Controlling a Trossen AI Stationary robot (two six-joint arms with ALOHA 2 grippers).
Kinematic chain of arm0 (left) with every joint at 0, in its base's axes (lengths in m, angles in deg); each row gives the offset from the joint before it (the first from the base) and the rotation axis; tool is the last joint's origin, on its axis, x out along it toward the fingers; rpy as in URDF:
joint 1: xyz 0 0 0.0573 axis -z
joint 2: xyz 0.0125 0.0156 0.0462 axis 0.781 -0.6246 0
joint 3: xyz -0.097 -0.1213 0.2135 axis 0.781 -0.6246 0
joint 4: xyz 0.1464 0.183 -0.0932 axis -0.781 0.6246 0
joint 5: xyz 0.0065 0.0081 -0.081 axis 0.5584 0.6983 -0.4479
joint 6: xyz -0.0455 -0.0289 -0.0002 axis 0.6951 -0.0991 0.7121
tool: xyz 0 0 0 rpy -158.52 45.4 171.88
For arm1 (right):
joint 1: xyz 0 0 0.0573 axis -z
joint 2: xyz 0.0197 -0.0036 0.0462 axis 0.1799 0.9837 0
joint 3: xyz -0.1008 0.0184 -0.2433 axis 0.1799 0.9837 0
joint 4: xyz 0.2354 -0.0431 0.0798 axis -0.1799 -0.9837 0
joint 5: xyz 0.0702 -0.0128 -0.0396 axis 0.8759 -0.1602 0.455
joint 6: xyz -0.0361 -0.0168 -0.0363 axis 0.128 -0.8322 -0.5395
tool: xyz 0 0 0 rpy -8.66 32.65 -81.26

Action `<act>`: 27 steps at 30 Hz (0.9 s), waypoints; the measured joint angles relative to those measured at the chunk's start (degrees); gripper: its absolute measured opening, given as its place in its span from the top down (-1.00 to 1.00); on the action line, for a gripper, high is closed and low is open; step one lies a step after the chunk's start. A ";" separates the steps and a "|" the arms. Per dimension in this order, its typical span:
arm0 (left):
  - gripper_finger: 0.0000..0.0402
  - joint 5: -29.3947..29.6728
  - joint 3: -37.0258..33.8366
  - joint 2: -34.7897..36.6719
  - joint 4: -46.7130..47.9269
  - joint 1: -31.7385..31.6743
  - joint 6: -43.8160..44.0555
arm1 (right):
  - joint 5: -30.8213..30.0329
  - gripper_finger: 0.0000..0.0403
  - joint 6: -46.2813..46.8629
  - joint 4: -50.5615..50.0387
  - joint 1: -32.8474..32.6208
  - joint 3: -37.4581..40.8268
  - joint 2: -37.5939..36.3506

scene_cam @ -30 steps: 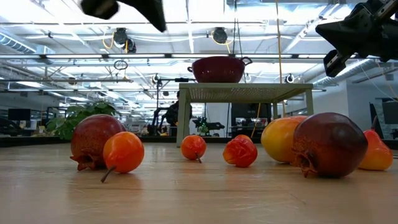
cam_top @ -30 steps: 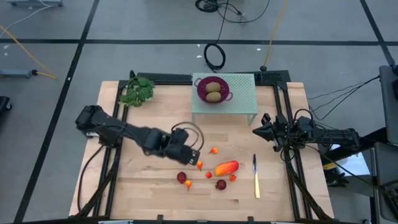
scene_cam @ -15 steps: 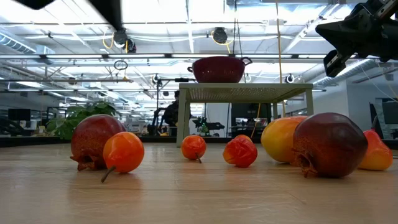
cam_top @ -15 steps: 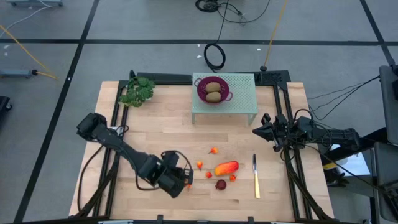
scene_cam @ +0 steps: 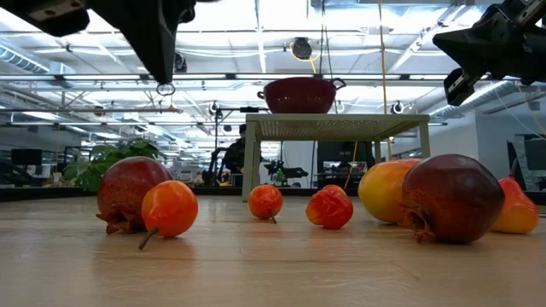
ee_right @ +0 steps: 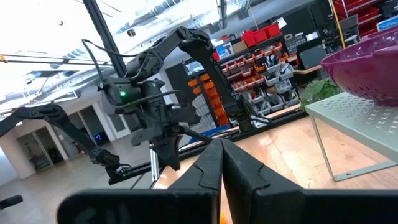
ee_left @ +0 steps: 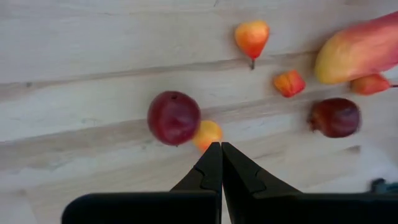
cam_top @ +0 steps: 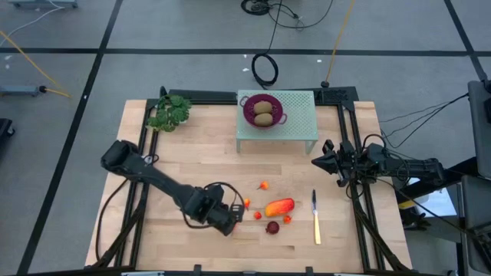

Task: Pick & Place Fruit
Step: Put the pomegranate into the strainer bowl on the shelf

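The fruit lies loose on the table, and the left gripper [ee_left: 216,149] hovers over its left-hand cluster with both fingers pressed together, holding nothing. Just ahead of its tips sits a dark red ball [ee_left: 174,117] touching a small orange piece [ee_left: 208,133]. Farther off to the right lie another small orange piece [ee_left: 252,37], a crumpled red-orange bit [ee_left: 290,83], the long orange-red fruit [ee_left: 358,48] and a second dark red ball [ee_left: 336,117].

The likely trouble is that the two touching pieces sit so close that opening fingers could nudge one while reaching for the other. The round ball may roll away, or both may be pinched together.

Far right, the right gripper [cam_top: 316,162] waits near the knife [cam_top: 315,217], shut and empty. Two olive-brown ovals [cam_top: 262,112] already rest in the purple bowl [cam_top: 248,103] on the green stand [cam_top: 299,119].
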State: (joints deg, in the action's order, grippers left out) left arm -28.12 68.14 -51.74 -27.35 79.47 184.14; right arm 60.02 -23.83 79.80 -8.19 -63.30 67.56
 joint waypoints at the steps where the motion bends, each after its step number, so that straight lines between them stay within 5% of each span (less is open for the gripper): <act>1: 0.99 -0.17 0.00 -0.13 0.29 -0.29 -0.45 | 0.00 0.98 -0.02 -0.02 0.00 0.00 0.00; 10: 0.70 -0.13 0.00 -0.10 0.86 -1.16 -1.58 | 0.00 0.98 -0.13 -0.02 -0.02 0.00 0.00; 27: -0.43 -4.55 0.00 -5.34 -0.88 -0.73 -1.87 | -1.07 0.98 -0.09 -0.01 -0.02 0.01 -0.01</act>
State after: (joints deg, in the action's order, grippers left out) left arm -32.67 68.14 -57.09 -28.24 78.75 182.28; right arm 58.95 -23.93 79.79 -8.21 -63.29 67.56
